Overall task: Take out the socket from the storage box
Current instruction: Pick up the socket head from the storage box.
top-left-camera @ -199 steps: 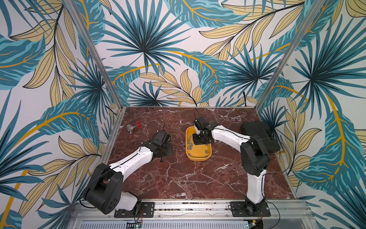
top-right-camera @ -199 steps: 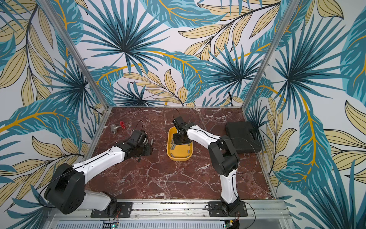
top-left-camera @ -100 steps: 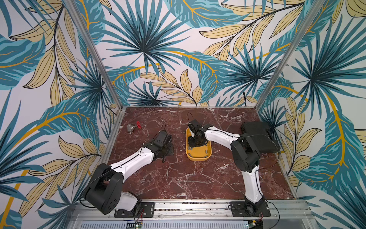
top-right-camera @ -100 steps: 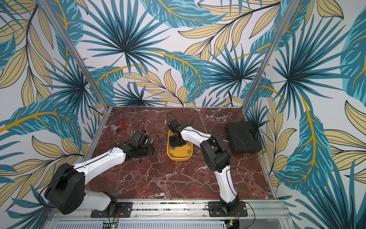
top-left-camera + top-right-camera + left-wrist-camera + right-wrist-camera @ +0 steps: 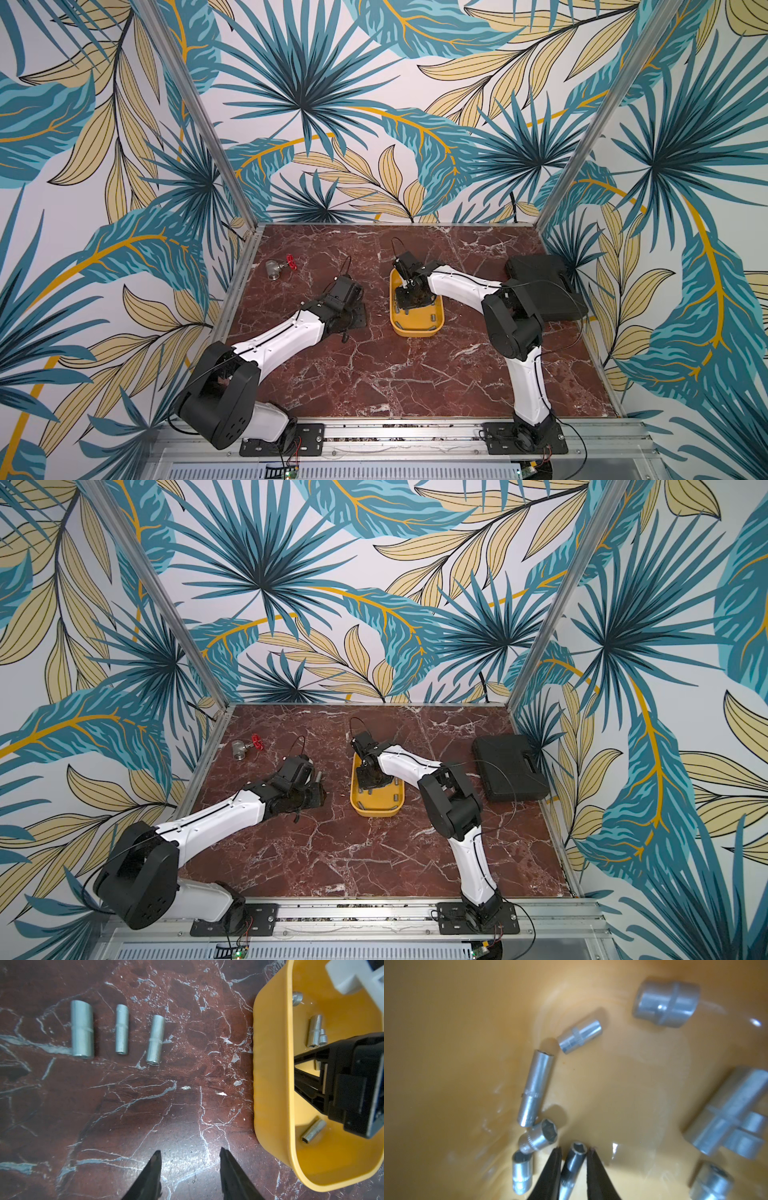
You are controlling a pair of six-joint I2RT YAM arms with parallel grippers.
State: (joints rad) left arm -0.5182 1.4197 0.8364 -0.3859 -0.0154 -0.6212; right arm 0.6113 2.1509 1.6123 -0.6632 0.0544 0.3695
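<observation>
My right gripper (image 5: 575, 1149) pinches a slim silver steel socket (image 5: 573, 1165) for lifting from the yellow plastic storage box (image 5: 417, 331) at twelve o'clock.

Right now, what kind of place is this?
Probably a robot test booth: two arms bolted to a rail, leaf-print walls boxing in a marble table, and a yellow tray of sockets.

right pincer (image 5: 368, 779): down in storage box (image 5: 376, 811) | black case (image 5: 509, 773): well apart
</observation>
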